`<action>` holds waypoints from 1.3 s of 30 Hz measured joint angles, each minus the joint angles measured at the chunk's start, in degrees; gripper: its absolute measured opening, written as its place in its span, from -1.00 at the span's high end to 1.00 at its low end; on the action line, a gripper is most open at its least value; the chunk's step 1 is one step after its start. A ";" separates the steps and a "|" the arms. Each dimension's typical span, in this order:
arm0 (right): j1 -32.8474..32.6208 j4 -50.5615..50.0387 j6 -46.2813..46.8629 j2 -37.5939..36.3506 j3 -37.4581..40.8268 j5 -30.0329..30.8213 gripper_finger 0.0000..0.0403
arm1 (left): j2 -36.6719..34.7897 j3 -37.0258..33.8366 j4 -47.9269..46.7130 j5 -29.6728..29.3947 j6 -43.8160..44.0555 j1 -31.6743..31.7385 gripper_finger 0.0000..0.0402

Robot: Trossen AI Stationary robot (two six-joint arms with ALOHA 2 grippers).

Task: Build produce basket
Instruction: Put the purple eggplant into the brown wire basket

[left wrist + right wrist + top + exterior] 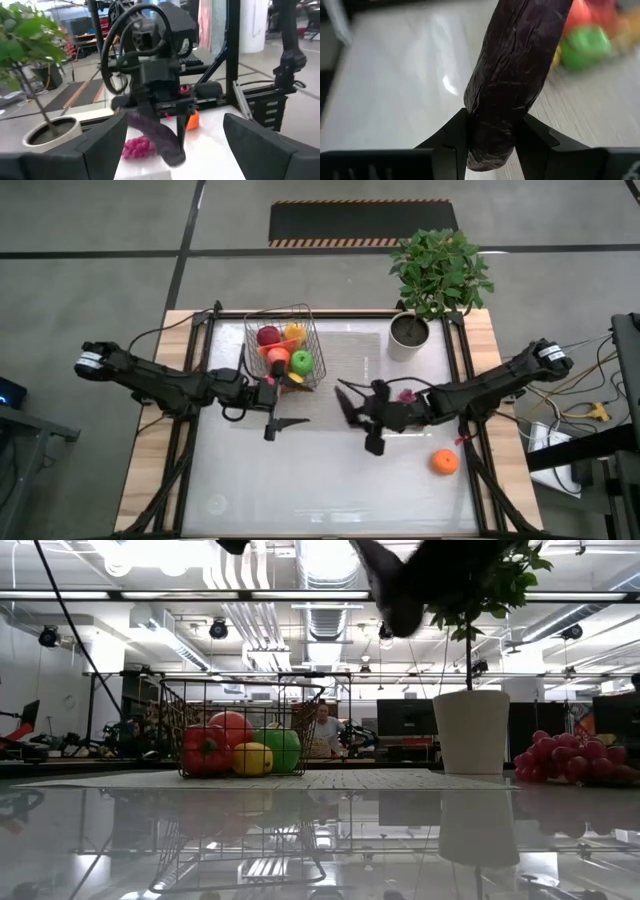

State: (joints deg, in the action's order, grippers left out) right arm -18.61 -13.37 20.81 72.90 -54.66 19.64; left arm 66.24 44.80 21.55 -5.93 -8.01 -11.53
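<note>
The wire basket (pixel 283 345) stands at the table's far left of centre, holding a red apple, a green apple (pixel 301 362), an orange fruit and a yellow one; the low view adds a red pepper (pixel 205 750) and a lemon (pixel 252 758). My right gripper (pixel 495 131) hovers mid-table, shut on the dark eggplant (pixel 350 403). My left gripper (pixel 281 424) is open just near of the basket, touching nothing. The purple grapes (pixel 407 394) and an orange (pixel 445 462) lie on the table to the right. My right gripper pinches the eggplant near one rounded end (pixel 492 150) between its two fingers (pixel 451 134), which lie across it. The rest of the eggplant (pixel 520 70) sticks out ahead of the fingers toward the basket. It is lifted clear of the table, as the low view shows (pixel 390 590).
A white pot (pixel 408 337) with a green plant stands at the table's far right, beside the grapes. The glossy white table top (pixel 300 480) is bare along its near side apart from the orange. Black frame rails run along the table's left and right edges.
</note>
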 joint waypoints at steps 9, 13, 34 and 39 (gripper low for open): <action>-0.02 26.29 -12.57 3.75 6.10 -0.32 0.43 | 9.02 -0.02 11.02 -0.44 3.15 -0.27 -0.55; -0.02 28.28 -12.94 5.38 6.20 -0.54 0.43 | 15.07 -0.04 20.47 -0.53 5.05 -0.09 -0.55; -0.04 29.00 -14.55 6.39 6.20 -0.94 0.38 | 22.73 0.15 32.23 -0.84 5.47 -0.09 0.49; 0.07 30.22 -13.75 6.40 6.22 -0.12 0.14 | 22.69 0.11 31.79 0.03 5.33 -0.19 0.79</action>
State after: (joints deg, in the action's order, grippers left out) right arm -18.55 16.85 7.06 79.30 -48.45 19.52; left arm 88.92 44.91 53.34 -5.90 -2.68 -11.72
